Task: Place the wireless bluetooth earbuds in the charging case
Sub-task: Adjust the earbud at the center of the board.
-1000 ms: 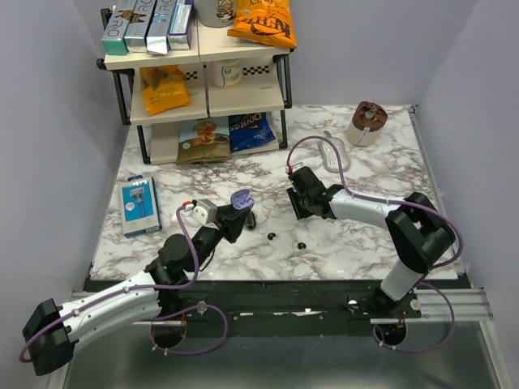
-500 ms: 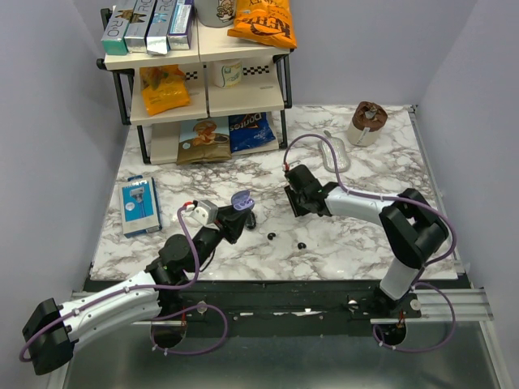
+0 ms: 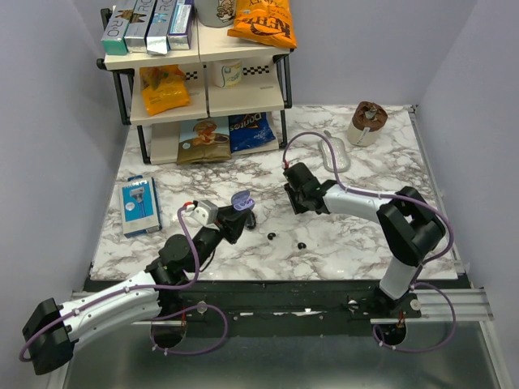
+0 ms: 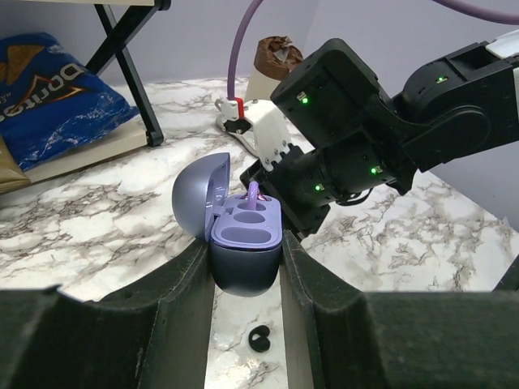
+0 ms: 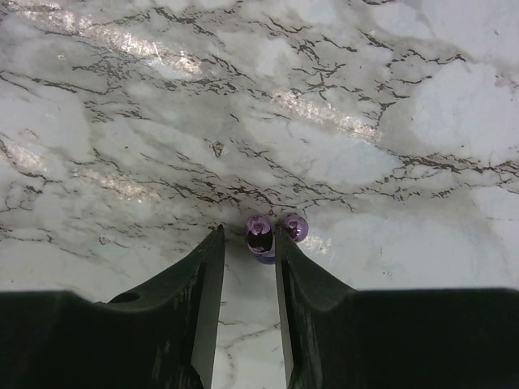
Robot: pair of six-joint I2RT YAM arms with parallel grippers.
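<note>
Left gripper [image 4: 246, 250] clamped the charging case [image 4: 243, 271], lid open, wells facing up. Two black earbuds [image 3: 271, 236] lay loose on the desk [image 3: 357, 243], roughly 4 o'clock from the case, near each other but apart. Right gripper [image 5: 249, 237] was low over the desk, jaws narrow, pale purple bit [image 5: 260, 230] between its tips.

A white table [image 3: 340, 253] with gray swirly lines fills the middle. Plain pale walls [image 3: 49, 121] stand at the back and both sides. A small shelf [image 3: 203, 57] with black legs sits in the far left corner, holding snack bags [image 3: 261, 20] and boxes [image 3: 150, 24].
</note>
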